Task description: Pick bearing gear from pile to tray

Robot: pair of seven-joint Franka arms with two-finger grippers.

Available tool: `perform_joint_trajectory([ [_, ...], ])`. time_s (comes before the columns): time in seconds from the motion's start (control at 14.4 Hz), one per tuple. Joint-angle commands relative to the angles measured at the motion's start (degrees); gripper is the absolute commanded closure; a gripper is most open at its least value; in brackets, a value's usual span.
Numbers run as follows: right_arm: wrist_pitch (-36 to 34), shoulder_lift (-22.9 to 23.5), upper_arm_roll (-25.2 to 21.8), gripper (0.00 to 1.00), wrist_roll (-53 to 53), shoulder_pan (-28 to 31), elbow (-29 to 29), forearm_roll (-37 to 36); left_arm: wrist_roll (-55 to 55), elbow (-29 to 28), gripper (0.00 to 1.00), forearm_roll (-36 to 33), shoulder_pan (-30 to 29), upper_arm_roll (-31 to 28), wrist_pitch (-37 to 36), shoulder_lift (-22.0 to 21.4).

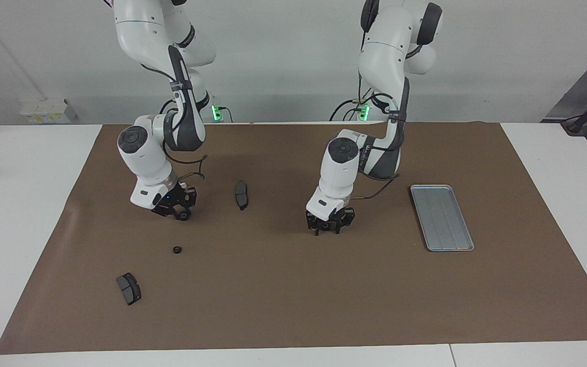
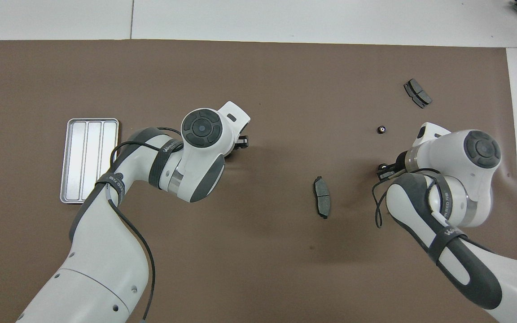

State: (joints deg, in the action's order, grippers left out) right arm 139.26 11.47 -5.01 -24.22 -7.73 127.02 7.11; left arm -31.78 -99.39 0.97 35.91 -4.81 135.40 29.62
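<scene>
Right hand (image 1: 175,208) hangs low above the worktop (image 1: 273,285) near the small black gear (image 1: 177,250); left hand (image 1: 330,223), fingers apart and empty, hovers beside the tray (image 1: 442,217); right's grip I can't tell

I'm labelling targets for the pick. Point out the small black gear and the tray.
gear (image 1: 177,250), facing view, its round top.
tray (image 1: 442,217), facing view, its bare ridged floor.

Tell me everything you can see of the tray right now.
The tray is a flat, silver-grey rectangle that looks like metal, with rounded corners, a raised rim and lengthwise ridges. It lies flat on the brown mat toward the left arm's end of the table, nothing in it, and neither gripper touches it.
</scene>
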Motion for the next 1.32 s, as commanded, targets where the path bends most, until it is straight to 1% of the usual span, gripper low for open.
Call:
perform_joint_trajectory([
  [0.0, 0.0, -0.8, 0.9, 1.0, 1.9, 0.7, 0.3, -0.7, -0.2, -2.5, 0.54, -0.6, 0.9, -0.5, -2.0, -2.5],
  [0.07, -1.5, -0.8, 0.9, 1.0, 2.6, 0.7, -1.3, -0.7, -0.2, -2.6, 0.58, -0.6, 0.9, -0.5, -2.4, -2.5],
  [0.21, -8.6, -1.4, 0.9, 1.0, 7.5, 0.6, -6.6, -0.7, -0.2, -2.7, 0.68, -0.6, 0.9, -0.4, -2.9, -2.6],
  [0.35, -15.7, -1.5, 1.0, 1.0, 15.0, 0.4, -13.1, -0.7, -0.2, -2.7, 0.82, -0.6, 0.9, -0.4, -3.0, -2.7],
  [0.49, -19.4, -1.5, 1.7, 1.0, 23.9, 0.3, -18.0, -0.4, -0.1, -2.5, 1.0, -0.6, 0.7, -0.5, -3.3, -2.7],
  [0.63, -21.5, -1.5, 3.0, 1.0, 30.6, 0.3, -21.4, 0.4, 0.0, 0.0, 1.0, -0.6, -0.3, -0.5, -5.7, -2.5],
  [0.7, -22.6, -1.5, 3.9, 1.0, 33.6, 0.3, -23.1, 0.4, 0.3, 2.3, 1.0, -0.5, -1.4, -0.5, -7.6, -2.0],
  [0.83, -25.1, -1.3, 6.1, 1.0, 39.1, 0.3, -26.3, 0.4, 0.9, 6.2, 1.0, -0.7, -5.2, -0.5, -10.9, -1.3],
  [0.9, -25.1, -1.3, 7.1, 1.0, 41.1, 0.3, -26.8, 0.4, 1.6, 7.5, 1.0, -0.6, -6.9, -0.5, -11.8, -0.9],
  [1.04, -23.2, -0.8, 10.0, 1.0, 46.6, -0.1, -27.6, 0.5, 6.3, 8.5, 1.0, -0.4, -12.3, -0.5, -12.0, -1.0],
  [1.11, -20.8, -0.7, 10.9, 1.0, 49.9, -1.2, -27.5, 0.5, 10.4, 8.4, 1.0, 0.1, -15.2, -0.4, -12.0, -1.2],
  [1.25, -15.2, 1.0, 11.1, 1.0, 56.9, -5.7, -27.5, 1.7, 22.5, 8.3, 1.0, 3.1, -22.2, -0.3, -12.3, -1.8],
])
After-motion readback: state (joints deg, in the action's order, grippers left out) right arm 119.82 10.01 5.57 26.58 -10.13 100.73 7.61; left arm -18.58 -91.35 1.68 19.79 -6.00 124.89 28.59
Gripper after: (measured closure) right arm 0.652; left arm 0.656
